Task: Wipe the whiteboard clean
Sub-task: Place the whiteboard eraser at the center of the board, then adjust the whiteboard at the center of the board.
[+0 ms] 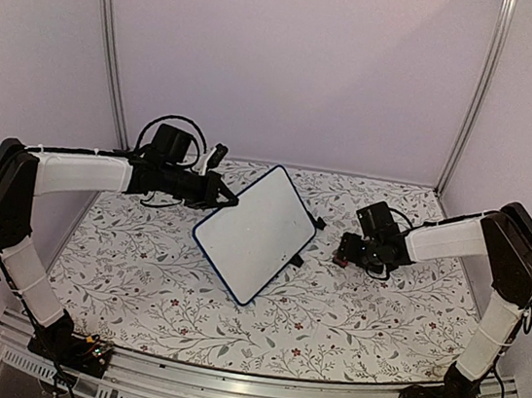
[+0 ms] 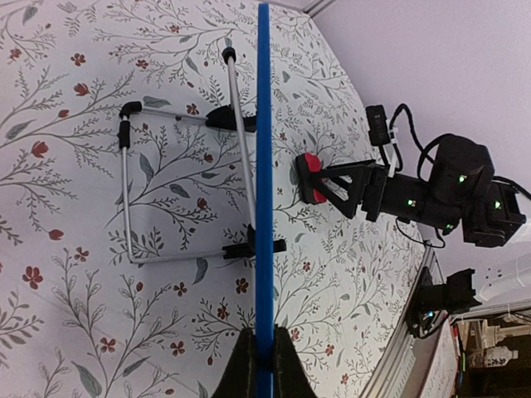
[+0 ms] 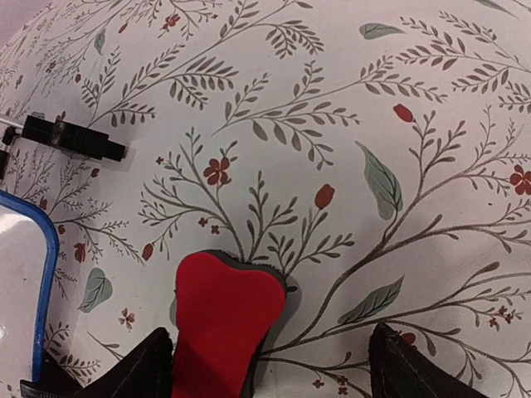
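The whiteboard (image 1: pixel 257 232), blue-framed and showing no writing, stands tilted at the table's centre on its wire stand (image 2: pixel 133 191). My left gripper (image 1: pixel 222 196) is shut on its upper left rim. In the left wrist view the blue frame (image 2: pixel 264 207) runs edge-on between my closed left gripper (image 2: pixel 264 365). The red eraser (image 3: pixel 222 323) lies on the cloth between the wide-apart fingers of my right gripper (image 3: pixel 270 369), close to the left finger (image 3: pixel 149 365). In the top view, the right gripper (image 1: pixel 345 252) sits just right of the board, with the eraser (image 1: pixel 339 260) under it.
A floral tablecloth (image 1: pixel 139 271) covers the table. The board's black foot (image 3: pixel 70 137) and blue corner (image 3: pixel 21 282) lie left of the eraser. Pale walls and metal posts (image 1: pixel 110 41) enclose the back. The right arm (image 2: pixel 431 195) shows beyond the board.
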### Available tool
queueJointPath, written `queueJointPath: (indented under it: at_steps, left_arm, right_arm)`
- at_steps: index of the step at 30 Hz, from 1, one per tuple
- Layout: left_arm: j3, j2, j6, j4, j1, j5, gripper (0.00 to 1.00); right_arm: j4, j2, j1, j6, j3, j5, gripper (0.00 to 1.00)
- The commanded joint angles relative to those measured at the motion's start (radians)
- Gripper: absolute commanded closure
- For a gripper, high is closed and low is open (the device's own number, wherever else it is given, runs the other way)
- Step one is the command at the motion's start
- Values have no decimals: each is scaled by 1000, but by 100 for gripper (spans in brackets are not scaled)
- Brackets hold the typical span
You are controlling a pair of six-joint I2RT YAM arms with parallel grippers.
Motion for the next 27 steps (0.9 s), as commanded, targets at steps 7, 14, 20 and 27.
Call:
queueJointPath:
  at_steps: [7, 14, 20, 27]
  left_arm:
    - [-1, -16, -7, 10, -2, 21, 100]
    - [-1, -15, -7, 11, -2, 24, 100]
    - [-1, -10, -9, 12, -1, 28, 100]
    - [-1, -14, -8, 12, -1, 26, 100]
  right_arm:
    - [-285, -47, -4, -101, 136, 253, 19]
    - [-307, -64, -4, -115, 139, 356, 20]
    - [-338, -42, -3, -131, 164, 398, 21]
    - [-374, 77, 6, -159, 174, 389, 21]
